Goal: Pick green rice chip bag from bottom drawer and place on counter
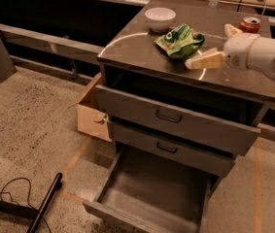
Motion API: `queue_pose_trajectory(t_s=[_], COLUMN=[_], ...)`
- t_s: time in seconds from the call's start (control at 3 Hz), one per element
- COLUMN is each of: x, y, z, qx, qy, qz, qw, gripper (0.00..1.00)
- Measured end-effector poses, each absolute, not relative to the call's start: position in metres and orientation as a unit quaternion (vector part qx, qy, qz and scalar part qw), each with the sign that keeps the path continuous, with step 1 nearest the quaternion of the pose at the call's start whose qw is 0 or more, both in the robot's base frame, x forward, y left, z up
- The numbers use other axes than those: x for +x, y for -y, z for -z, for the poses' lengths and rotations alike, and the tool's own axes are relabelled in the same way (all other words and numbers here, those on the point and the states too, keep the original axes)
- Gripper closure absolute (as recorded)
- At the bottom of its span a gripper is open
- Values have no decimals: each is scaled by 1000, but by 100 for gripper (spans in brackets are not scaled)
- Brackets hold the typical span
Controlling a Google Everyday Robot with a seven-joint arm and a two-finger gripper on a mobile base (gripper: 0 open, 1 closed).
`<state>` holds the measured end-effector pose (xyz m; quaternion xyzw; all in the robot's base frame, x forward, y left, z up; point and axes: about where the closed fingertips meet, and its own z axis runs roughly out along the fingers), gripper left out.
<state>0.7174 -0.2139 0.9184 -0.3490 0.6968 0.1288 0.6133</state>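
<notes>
Gripper [208, 46] hovers over the right part of the counter [137, 50], fingers spread wide, holding nothing. Bag [180, 40] lies on the counter just left of the gripper, crumpled, logo up. The lower finger's tip is right by the bag's near edge; can't tell if it touches.

Handling, as a judgement: the bag is light, soft and crinkly, with air and brittle chips inside. It crushes under a hard squeeze and the film is slick. Best hold is a pinch on a sealed end or a raised fold, not across the puffed middle. It sits well in from the counter edges, so it looks placed and the task looks about done.

Surface: the counter is flat, glossy and hard, with a curved glare line, so a light bag could slide if nudged. A white bowl [160, 18] sits beyond and left of the gripper, past the bag. A red can [249, 24] stands just behind the gripper to the right.

Room: the bottom drawer [151, 188] is far below and left of the gripper, pulled out, bare grey inside. Both upper drawers are partly out. A cardboard box [92, 115] sits on the floor left of the cabinet. A cable [10, 191] and a black pole [44, 203] lie on the speckled floor, far lower left.
</notes>
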Motion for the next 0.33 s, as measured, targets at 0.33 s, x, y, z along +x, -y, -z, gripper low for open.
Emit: queue_pose_trajectory(t_s=[0.33], x=[711], y=[222], z=[-916], qx=[-346], qy=[-701], qz=[-125], qw=[611], gripper=[0])
